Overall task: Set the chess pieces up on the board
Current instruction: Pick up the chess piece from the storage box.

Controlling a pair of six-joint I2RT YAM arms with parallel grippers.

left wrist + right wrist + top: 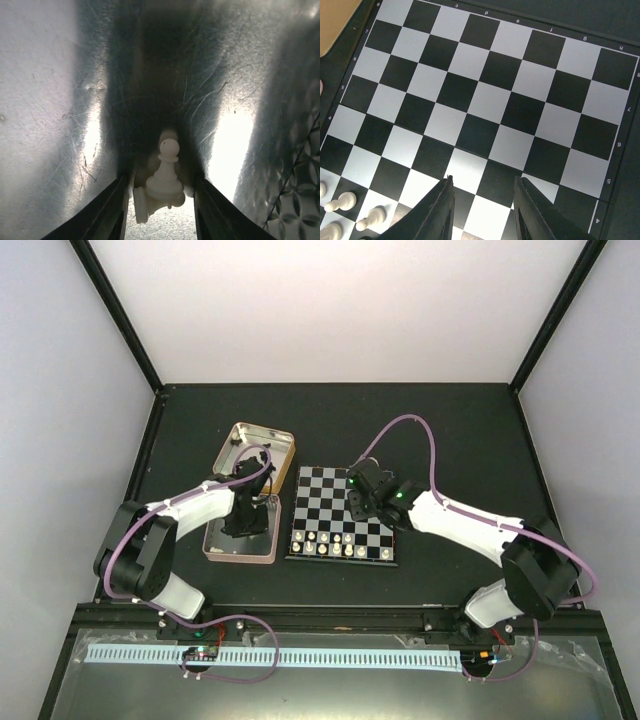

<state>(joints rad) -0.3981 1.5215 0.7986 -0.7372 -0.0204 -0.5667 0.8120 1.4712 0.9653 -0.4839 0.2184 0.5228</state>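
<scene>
Scanning the board point(320, 495), I find its far rows bare, so I judge the task under half done. Beside it, down in the tin point(215, 548), my left gripper point(160, 181) has its fingers apart around a white pawn point(167, 170) lying there, while my right gripper point(483, 179) hovers spread and empty above mid-board. Cream-white chess pieces point(335, 543) stand only on the two near rows.

From above, the cream-white chess pieces point(335, 539) on the grey-and-black chequered board point(340, 502) are too small to tell apart by type. In the left wrist view, a second white piece point(141, 206) lies partly hidden behind the cream pawn point(166, 175). The right wrist view's edges crop the bottom-left cream figure point(331, 231).
</scene>
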